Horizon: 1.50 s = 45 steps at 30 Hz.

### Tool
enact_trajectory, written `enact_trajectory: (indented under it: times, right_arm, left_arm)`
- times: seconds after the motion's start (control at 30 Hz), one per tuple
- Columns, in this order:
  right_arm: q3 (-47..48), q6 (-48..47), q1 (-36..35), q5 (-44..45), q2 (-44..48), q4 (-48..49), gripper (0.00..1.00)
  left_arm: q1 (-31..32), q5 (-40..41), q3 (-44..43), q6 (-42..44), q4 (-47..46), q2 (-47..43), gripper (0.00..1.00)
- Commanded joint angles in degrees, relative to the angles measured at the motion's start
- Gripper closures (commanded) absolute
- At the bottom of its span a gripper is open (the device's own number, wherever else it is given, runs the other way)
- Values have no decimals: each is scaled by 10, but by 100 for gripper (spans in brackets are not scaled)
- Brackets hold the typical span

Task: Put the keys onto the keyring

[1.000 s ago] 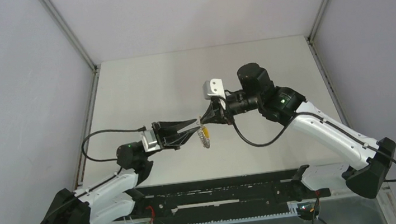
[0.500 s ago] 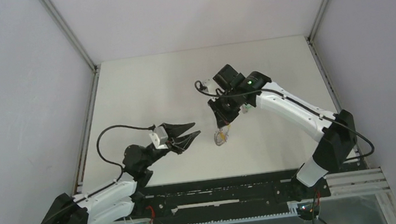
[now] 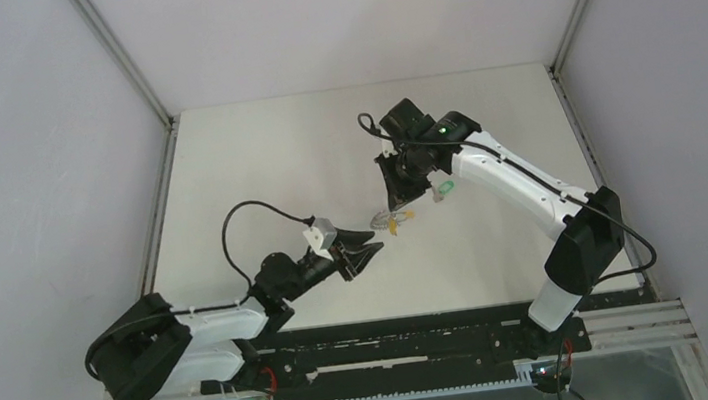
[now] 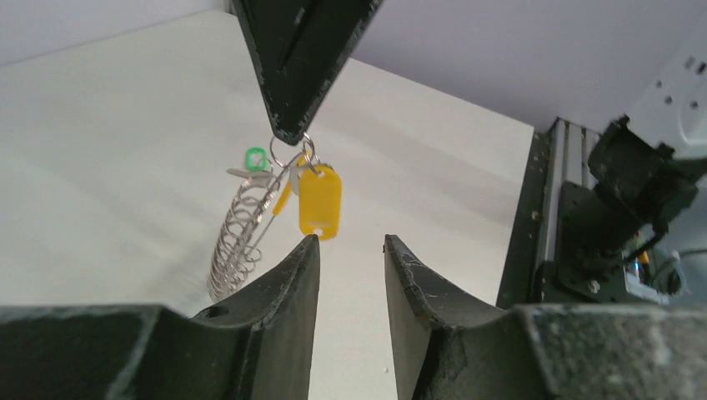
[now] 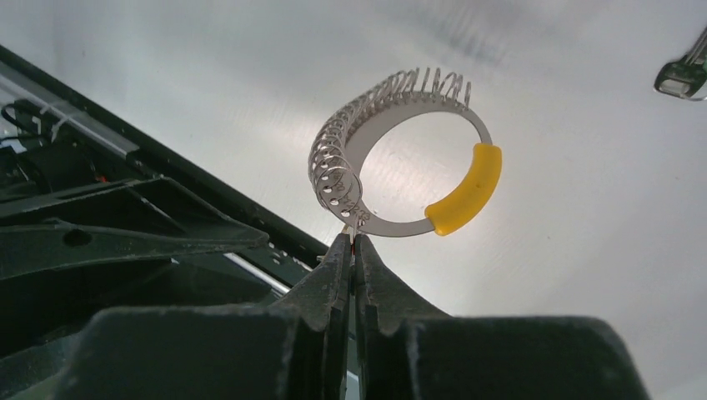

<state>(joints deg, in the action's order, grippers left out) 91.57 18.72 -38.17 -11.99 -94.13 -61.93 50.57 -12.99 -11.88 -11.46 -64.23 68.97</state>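
Your right claw [image 5: 352, 242] pinched the keyring [image 5: 467, 185] by its rim above mid-table. Your left claw [image 4: 350, 243] stood released, empty, near-left of it. The ring was round and grey, part yellow, strung with wire loops, and hung downward. The green key [image 3: 444, 190] lay just right.

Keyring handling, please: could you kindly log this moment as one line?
right gripper: shut on keyring | left gripper: open, empty | green key: on table, not on keyring
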Motion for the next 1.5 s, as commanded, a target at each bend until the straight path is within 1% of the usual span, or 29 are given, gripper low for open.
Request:
enact_trajectory:
  times: [0.0,0.07,0.17,0.27,0.43,0.6,0.73,0.9,1.0,1.07,1.13,1.2,1.27,1.37,1.47]
  right_arm:
    - [22,42,-7,37,34,39,100]
    - [20,45,-12,58,36,42,100]
    - [15,54,-18,80,40,50,100]
    - [12,64,-23,94,46,61,100]
    - [14,68,-30,120,53,68,100]
    - [15,72,-43,141,55,70,100]
    - [14,72,-54,157,55,72,100]
    - [14,68,-67,175,61,80,100]
    - [11,65,-70,177,67,84,100]
    - [10,63,-70,174,70,86,100]
    - [11,64,-69,173,72,87,100]
    - [12,68,-68,168,73,86,100]
    - [13,74,-63,156,71,85,100]
    - [17,80,-63,150,71,80,100]
    - [17,82,-61,152,74,76,100]
  left_arm:
    - [2,55,-54,-48,-86,30,63]
    - [3,54,-63,-48,-94,39,66]
    - [3,61,-79,-42,-84,42,66]
    - [3,66,-98,-36,-52,44,66]
    - [4,80,-114,-42,-24,56,66]
    - [5,79,-127,-44,-20,66,67]
    - [5,76,-138,-36,-18,74,71]
    - [5,89,-141,-14,1,70,71]
    - [2,100,-119,-11,-16,57,67]
    - [-17,75,-103,-43,-33,47,66]
    - [-47,29,-93,-101,-56,43,65]
    - [-73,-27,-87,-159,-104,45,65]
    - [-88,-63,-87,-214,-131,43,65]
    - [-92,-94,-98,-258,-118,32,65]
    - [-92,-97,-102,-279,-88,24,65]
